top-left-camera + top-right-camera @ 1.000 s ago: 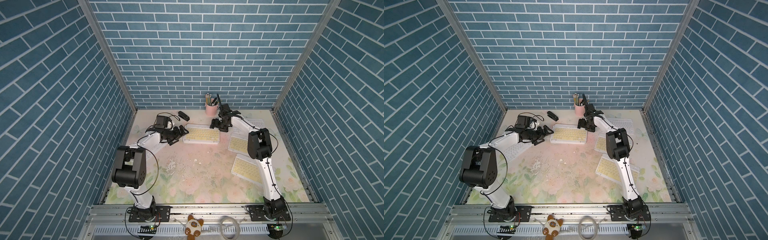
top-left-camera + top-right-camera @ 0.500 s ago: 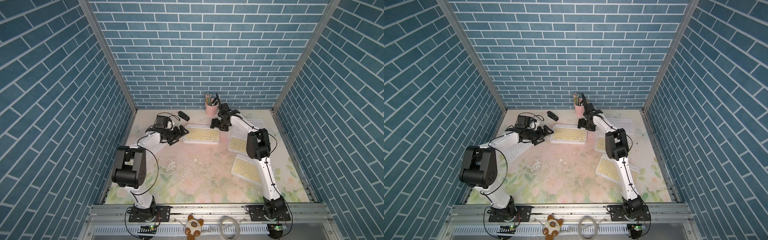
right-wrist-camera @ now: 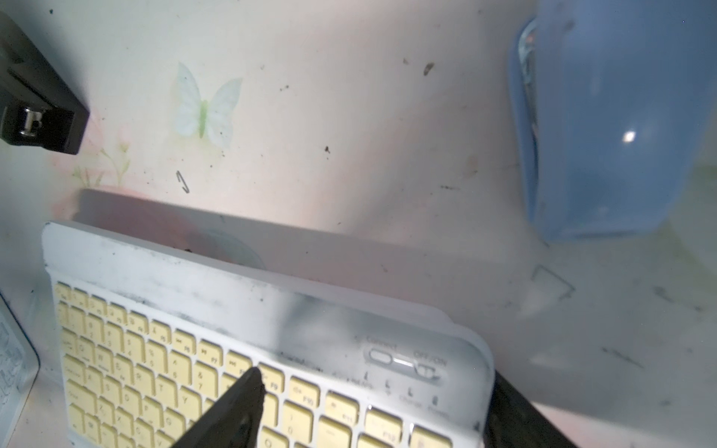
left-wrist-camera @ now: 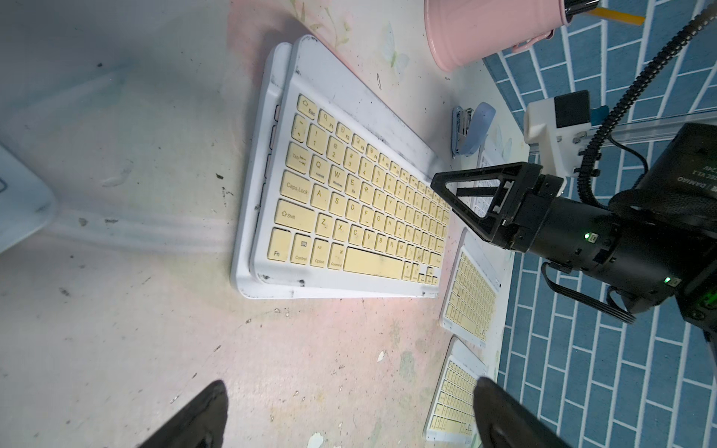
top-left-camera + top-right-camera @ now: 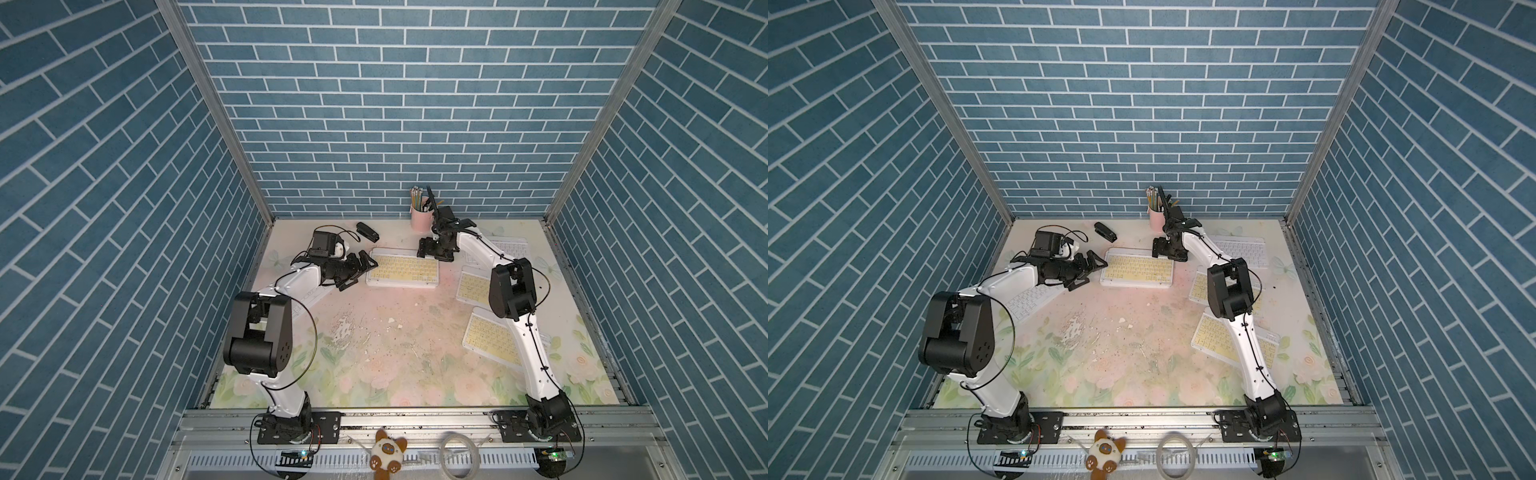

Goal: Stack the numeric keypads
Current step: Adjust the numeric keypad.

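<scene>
A yellow-keyed numeric keypad (image 5: 403, 272) lies on top of a second white-framed one at the back middle, shown stacked in the left wrist view (image 4: 349, 201). My right gripper (image 5: 436, 251) (image 3: 376, 388) stands open over its far right corner, with one finger (image 3: 236, 411) above the keys and the other past the end edge. Just off the stack's left end, my left gripper (image 5: 365, 270) (image 4: 349, 426) is open over bare table. Two more yellow keypads (image 5: 471, 286) (image 5: 492, 340) lie at the right, partly behind the right arm. One white keypad (image 5: 511, 247) is at the back right and another (image 5: 1034, 301) lies under the left arm.
A pink pencil cup (image 5: 419, 218) stands just behind my right gripper. A black stapler (image 5: 368, 232) lies at the back, left of the cup. A blue stapler (image 3: 601, 128) lies close beyond the stack's far right corner. Brick walls enclose three sides of the table.
The right arm's elbow has shifted slightly left. Both grippers and all the keypads stand as before.
</scene>
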You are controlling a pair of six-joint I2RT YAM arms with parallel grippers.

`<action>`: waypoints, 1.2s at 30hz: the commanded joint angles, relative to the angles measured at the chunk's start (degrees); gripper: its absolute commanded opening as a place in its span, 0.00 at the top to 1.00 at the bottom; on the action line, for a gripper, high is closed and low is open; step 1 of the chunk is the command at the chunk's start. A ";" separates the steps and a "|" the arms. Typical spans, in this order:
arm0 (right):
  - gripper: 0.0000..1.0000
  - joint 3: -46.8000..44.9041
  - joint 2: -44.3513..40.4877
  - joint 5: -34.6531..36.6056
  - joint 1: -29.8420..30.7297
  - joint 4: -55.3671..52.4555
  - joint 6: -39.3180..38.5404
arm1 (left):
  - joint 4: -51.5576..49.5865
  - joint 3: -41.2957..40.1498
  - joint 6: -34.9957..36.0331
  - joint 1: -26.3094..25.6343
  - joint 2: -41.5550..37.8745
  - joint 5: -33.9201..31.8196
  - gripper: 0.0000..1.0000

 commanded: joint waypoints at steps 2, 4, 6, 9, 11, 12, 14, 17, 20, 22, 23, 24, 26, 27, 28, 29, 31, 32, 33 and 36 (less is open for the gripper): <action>0.15 1.73 1.41 0.42 0.94 -1.79 -3.16 | 0.46 -0.61 0.55 0.19 0.44 0.49 0.00; 0.15 1.72 1.51 0.30 1.07 -1.70 -3.75 | 0.54 -0.70 0.49 0.19 0.43 0.50 0.00; 0.15 1.79 1.57 0.48 1.10 -1.70 -4.19 | 0.50 -0.78 0.52 0.19 0.42 0.58 0.00; 0.15 2.41 1.93 1.04 1.06 -2.16 -4.80 | 0.50 -0.78 0.51 0.19 0.38 0.58 0.00; 0.15 2.92 2.18 1.53 1.08 -2.72 -5.34 | 0.53 -0.78 0.50 0.19 0.46 0.58 0.00; 0.15 3.01 2.19 1.69 1.10 -2.90 -5.55 | 0.55 -0.74 0.51 0.19 0.47 0.59 0.00; 0.15 2.99 2.02 1.82 1.08 -3.02 -5.97 | 0.52 -0.78 0.55 0.19 0.55 0.49 0.00; 0.15 2.38 1.26 1.85 1.03 -2.78 -6.31 | 0.18 -0.41 0.56 0.19 0.82 0.41 0.00; 0.15 1.96 0.20 1.62 1.12 -2.49 -6.53 | -1.23 1.34 0.72 0.44 1.56 0.10 0.01; 0.14 1.84 -0.48 1.52 1.03 -2.29 -6.53 | -2.42 3.22 0.98 0.54 2.17 -0.31 0.01; 0.14 1.58 -0.85 1.36 0.99 -2.15 -6.53 | -3.30 4.47 1.22 0.58 2.62 -0.70 0.00; 0.14 1.27 -1.33 0.98 0.91 -1.90 -6.51 | -4.41 5.84 1.55 0.64 3.32 -1.15 0.00; 0.13 -0.08 -2.28 -0.11 0.74 -0.76 -6.40 | -5.78 8.68 1.95 0.67 5.03 -1.22 0.01; 0.13 -0.87 -2.84 -0.39 0.65 -0.08 -6.26 | -6.42 9.93 2.14 0.64 5.99 -1.39 0.01; 0.13 -1.35 -3.37 -0.46 0.66 0.37 -6.27 | -6.91 11.10 2.32 0.63 6.70 -1.50 0.00; 0.12 -1.94 -3.88 -0.55 0.54 0.81 -6.25 | -7.65 12.33 2.78 0.69 7.48 -1.74 0.01; 0.12 -2.90 -4.99 -0.82 0.42 1.37 -6.18 | -9.77 15.05 4.09 0.78 8.77 -2.88 0.01; 0.11 -3.37 -5.64 -1.03 0.33 1.58 -6.18 | -10.97 16.53 4.98 0.87 9.67 -3.38 0.00; 0.09 -4.06 -6.43 -1.16 0.22 1.93 -6.18 | -12.02 18.00 5.98 0.98 10.52 -3.91 0.00; 0.09 -7.18 -9.15 -1.36 -0.15 4.03 -6.10 | -14.36 22.08 8.59 1.24 13.59 -4.55 0.01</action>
